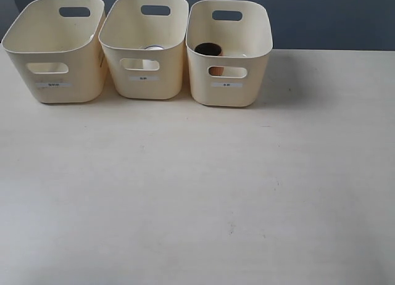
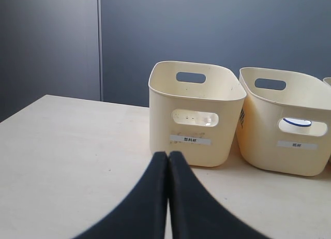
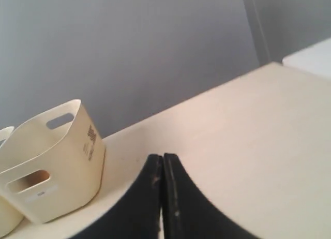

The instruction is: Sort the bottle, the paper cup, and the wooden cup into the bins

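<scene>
Pale cream table (image 1: 203, 198) spreads wide under soft, even light, with a few faint specks toward five o'clock. Up at twelve o'clock a flat blue-grey wall (image 1: 327, 16) backs it. The left wrist view catches a vertical seam (image 2: 99, 42) in that wall.

bins (image 1: 143, 87): row, table (image 1: 197, 192) rear | wooden cup (image 1: 208, 49): in right bin (image 1: 228, 95)

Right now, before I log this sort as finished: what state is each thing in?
Wooden cup: upright in the right bin.
Paper cup: in the middle bin, mostly hidden.
Bottle: seemingly in the left bin; only clear glints show through its cutout.
Left gripper: shut, empty.
Right gripper: shut, empty.
</scene>
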Controlling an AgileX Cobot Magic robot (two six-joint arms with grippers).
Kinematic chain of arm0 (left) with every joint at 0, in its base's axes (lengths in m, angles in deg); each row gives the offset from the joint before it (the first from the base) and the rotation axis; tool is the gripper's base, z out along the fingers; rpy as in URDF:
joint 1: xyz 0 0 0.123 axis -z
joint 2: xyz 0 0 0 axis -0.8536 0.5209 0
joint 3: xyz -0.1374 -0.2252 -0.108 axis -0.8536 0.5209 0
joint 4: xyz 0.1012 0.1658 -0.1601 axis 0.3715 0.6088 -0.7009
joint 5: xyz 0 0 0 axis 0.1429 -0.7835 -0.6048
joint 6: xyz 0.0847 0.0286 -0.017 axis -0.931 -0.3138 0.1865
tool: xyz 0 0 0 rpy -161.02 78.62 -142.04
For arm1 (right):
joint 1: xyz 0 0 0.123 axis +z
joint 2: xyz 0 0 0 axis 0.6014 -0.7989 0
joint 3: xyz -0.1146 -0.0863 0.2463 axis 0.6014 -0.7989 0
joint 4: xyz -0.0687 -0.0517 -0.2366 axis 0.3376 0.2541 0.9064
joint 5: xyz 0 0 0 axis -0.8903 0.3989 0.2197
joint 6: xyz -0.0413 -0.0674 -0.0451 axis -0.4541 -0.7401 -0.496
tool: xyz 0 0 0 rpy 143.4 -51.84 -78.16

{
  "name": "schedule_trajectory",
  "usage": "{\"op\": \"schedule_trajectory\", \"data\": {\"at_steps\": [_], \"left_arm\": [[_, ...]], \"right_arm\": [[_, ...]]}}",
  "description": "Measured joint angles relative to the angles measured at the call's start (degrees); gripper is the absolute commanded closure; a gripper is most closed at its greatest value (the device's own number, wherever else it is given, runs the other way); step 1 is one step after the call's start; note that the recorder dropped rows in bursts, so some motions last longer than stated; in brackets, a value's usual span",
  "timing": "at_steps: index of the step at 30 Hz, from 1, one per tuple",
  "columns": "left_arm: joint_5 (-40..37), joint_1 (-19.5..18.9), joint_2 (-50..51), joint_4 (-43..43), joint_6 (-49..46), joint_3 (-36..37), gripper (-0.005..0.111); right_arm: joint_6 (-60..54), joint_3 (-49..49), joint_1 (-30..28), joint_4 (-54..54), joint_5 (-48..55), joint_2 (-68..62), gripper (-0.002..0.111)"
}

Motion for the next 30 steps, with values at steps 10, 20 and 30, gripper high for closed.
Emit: {"op": "schedule_trajectory", "data": {"at_steps": [10, 20, 30], "left_arm": [[0.00, 0.00, 0.00, 0.00, 0.00, 0.00, 0.107], [0.00, 0.00, 0.00, 0.00, 0.00, 0.00, 0.107], [0.00, 0.00, 0.00, 0.00, 0.00, 0.00, 0.107]], "right_arm": [[-3.17, -1.25, 0.00, -8.02, 8.02, 0.10, 0.109], [-26.77, -1.25, 0.00, -16.83, 0.55, 0.10, 0.109], [-28.70, 0.04, 0.00, 14.78, -6.08, 0.10, 0.109]]}}
